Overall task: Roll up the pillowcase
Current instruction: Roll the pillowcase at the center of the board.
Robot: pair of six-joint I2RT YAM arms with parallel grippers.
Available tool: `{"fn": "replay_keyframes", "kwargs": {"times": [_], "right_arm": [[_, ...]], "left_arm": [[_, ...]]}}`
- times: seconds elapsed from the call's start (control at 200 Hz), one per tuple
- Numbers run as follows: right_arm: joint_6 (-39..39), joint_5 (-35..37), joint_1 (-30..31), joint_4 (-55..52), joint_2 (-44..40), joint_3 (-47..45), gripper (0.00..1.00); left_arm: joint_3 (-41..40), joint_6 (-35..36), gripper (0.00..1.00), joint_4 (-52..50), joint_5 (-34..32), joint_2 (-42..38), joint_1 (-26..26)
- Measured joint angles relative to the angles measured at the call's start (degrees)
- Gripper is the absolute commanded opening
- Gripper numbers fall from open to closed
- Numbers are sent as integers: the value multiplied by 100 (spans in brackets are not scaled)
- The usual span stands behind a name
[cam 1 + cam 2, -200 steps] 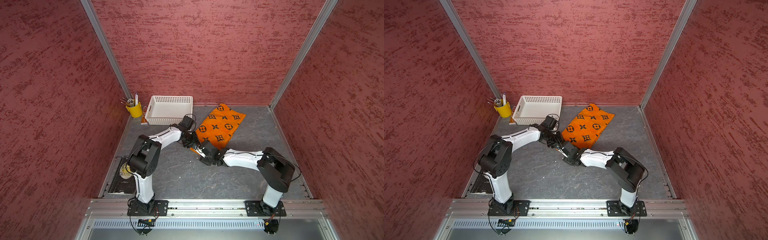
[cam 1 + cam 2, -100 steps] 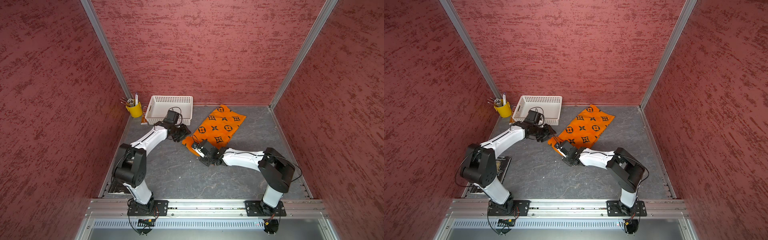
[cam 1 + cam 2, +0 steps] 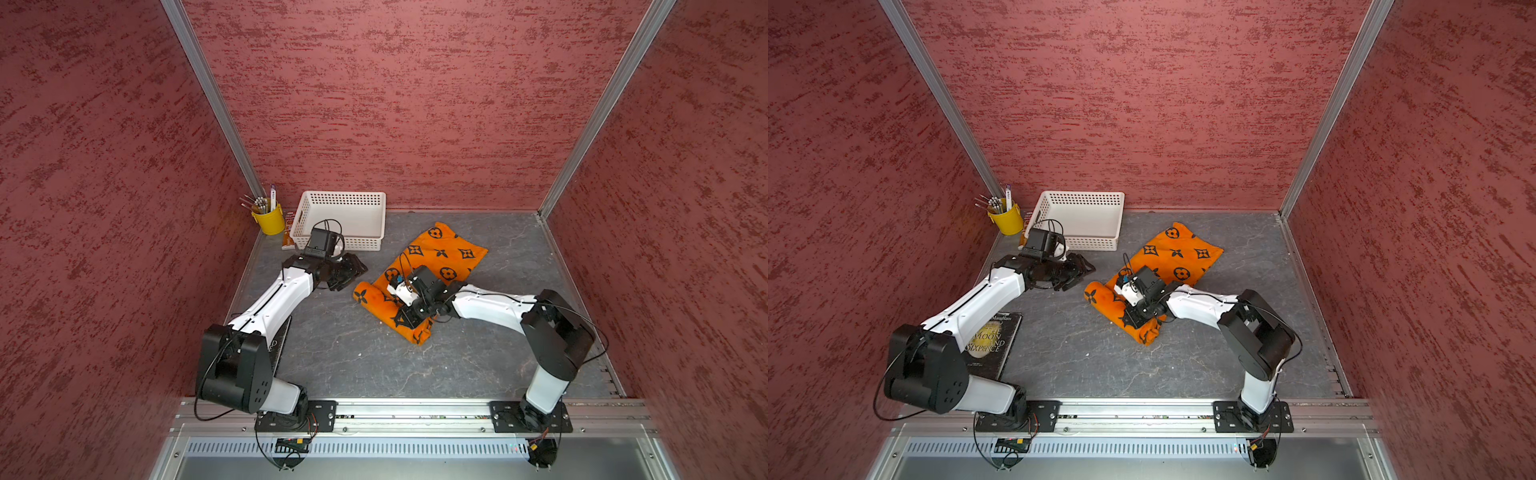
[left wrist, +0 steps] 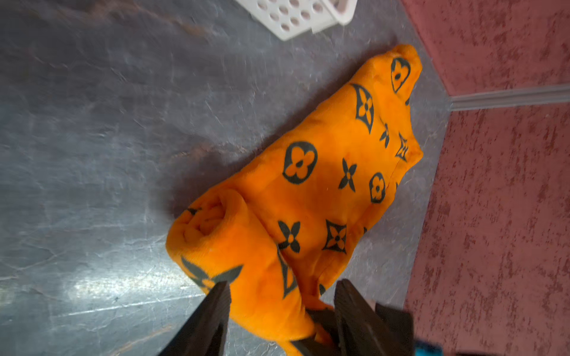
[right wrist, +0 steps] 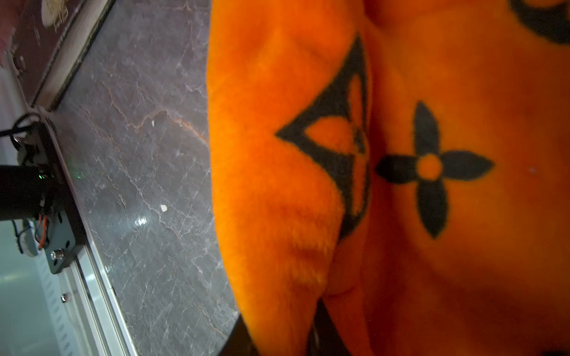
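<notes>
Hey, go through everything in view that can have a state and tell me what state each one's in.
pillowcase: partly rolled, near end rolled up, far part lying flat.
left gripper: jaws open, empty, off the fabric.
right gripper: down on the rolled end; jaws hidden by fabric.
white basket: upright, empty.
yellow cup: upright, holding pens.
book: closed, lying flat.

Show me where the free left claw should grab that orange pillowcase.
Probably the rolled end of the pillowcase nearest the left gripper, approached from that side, jaws across the roll: it is thick and uncovered, while the right gripper sits on the roll's other half.
</notes>
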Motion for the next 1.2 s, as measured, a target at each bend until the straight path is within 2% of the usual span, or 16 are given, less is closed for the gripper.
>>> {"fn": "replay_keyframes", "kwargs": {"times": [0.15,0.336,0.421,0.556,0.706,0.726,0.741,0.827,0.947,1.097,1.197], "right_arm": [[310,-817,-636,153,339,0,22],[815,-1403,-1086,350,496,-11,41],[946,-1467,-1145,374,557,-9,56],[1095,-1342,-1161,422,461,-94,67],[984,-664,-1119,356,-376,-437,77],[916,-538,-1095,337,-535,-459,94],[870,-433,-1082,319,-636,-468,98],[494,227,-885,273,-1207,-472,99],[-184,1283,-236,278,-1620,-470,99],[-1043,2684,623,219,-1233,-365,99],[-1504,3355,1029,212,-782,-223,98]], "left_arm": [[-55,59,57,42,-15,129,-560],[-52,57,54,164,-52,704,-955],[37,37,53,170,-109,1099,-990],[450,26,53,131,-155,1749,-1016],[634,26,53,131,-157,1908,-1064],[638,26,53,131,-155,1908,-1064],[638,26,53,131,-157,1908,-1069],[638,26,53,131,-153,1908,-1069],[638,26,53,131,-151,1908,-1069],[636,26,52,133,-151,1908,-1067],[614,22,52,153,-122,1908,-1040]]}}
